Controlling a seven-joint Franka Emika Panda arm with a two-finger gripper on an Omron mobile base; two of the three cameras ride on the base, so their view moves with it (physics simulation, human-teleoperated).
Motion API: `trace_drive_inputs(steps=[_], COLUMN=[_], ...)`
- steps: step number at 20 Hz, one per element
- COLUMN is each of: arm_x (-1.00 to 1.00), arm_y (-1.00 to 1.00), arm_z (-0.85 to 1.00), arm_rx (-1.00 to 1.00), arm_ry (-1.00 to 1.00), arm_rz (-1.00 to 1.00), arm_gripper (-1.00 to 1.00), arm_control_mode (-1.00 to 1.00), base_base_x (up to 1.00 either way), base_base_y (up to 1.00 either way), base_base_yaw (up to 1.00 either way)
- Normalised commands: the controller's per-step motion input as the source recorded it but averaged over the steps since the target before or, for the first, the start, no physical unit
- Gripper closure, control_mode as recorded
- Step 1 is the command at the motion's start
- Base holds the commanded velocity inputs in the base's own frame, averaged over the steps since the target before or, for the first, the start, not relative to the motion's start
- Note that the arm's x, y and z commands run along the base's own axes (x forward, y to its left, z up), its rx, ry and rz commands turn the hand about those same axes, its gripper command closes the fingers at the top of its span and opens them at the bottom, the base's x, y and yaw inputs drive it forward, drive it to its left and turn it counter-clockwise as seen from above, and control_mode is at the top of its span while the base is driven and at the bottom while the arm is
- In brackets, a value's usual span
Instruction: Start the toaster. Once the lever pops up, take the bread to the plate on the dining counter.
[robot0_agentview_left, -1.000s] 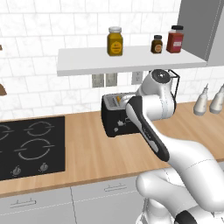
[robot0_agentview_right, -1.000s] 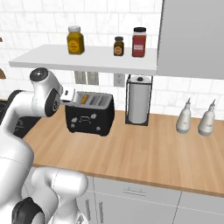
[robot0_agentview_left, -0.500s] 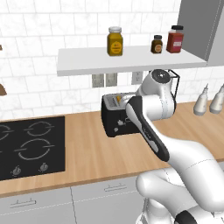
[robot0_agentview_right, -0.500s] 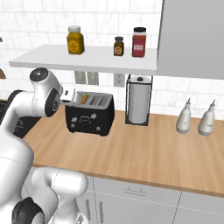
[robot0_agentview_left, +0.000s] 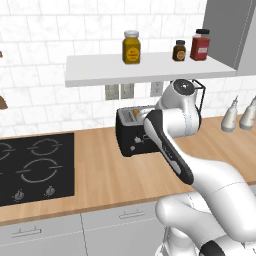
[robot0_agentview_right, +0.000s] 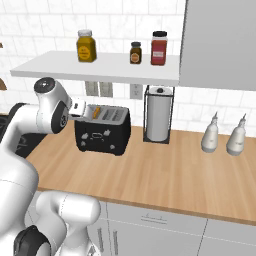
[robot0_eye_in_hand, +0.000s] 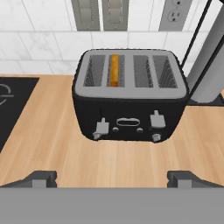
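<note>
Arm rose from the base, elbow folded high, forearm reaching back toward the wall; the wrist sat above and in front of the toaster (robot0_agentview_left: 136, 131), blocking its right half in the left base view. In the right base view the hand hung just left of the toaster (robot0_agentview_right: 103, 130), slightly above its top.

Gripper (robot0_eye_in_hand: 112, 178) pointed down and forward at the toaster (robot0_eye_in_hand: 130, 93). Fingers (robot0_eye_in_hand: 40, 179) stood wide apart, one tip at each lower corner of the hand view, nothing between them, clear of the toaster's front.

Toaster sat on the wood counter (robot0_agentview_right: 165, 170) against the tiled wall, just left of the paper towel holder (robot0_agentview_right: 158, 116), with the black hob (robot0_agentview_left: 31, 167) well apart on the other side. The bread (robot0_eye_in_hand: 114, 70) stood on edge in the second slot from the left, orange crust showing at the slot mouth; also seen as an orange sliver in the right base view (robot0_agentview_right: 97, 111). Two levers on the front: left lever (robot0_eye_in_hand: 101, 127) appeared slightly lower than the right lever (robot0_eye_in_hand: 157, 120), though the tilt of the view made that hard to judge.
</note>
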Motion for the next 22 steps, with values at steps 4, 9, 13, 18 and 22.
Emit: trace_drive_inputs(steps=[4,9,13,18,22], arm_x=[0.0,0.0,0.0,0.0,0.0], arm_y=[0.0,0.0,0.0,0.0,0.0], arm_z=[0.0,0.0,0.0,0.0,0.0], arm_rx=[0.0,0.0,0.0,0.0,0.0], arm_ry=[0.0,0.0,0.0,0.0,0.0], arm_rz=[0.0,0.0,0.0,0.0,0.0], arm_gripper=[-1.0,-1.0,-1.0,-1.0,-1.0], arm_control_mode=[-1.0,-1.0,-1.0,-1.0,-1.0], base_base_x=[0.0,0.0,0.0,0.0,0.0], base_base_y=[0.0,0.0,0.0,0.0,0.0], base_base_yaw=[0.0,0.0,0.0,0.0,0.0])
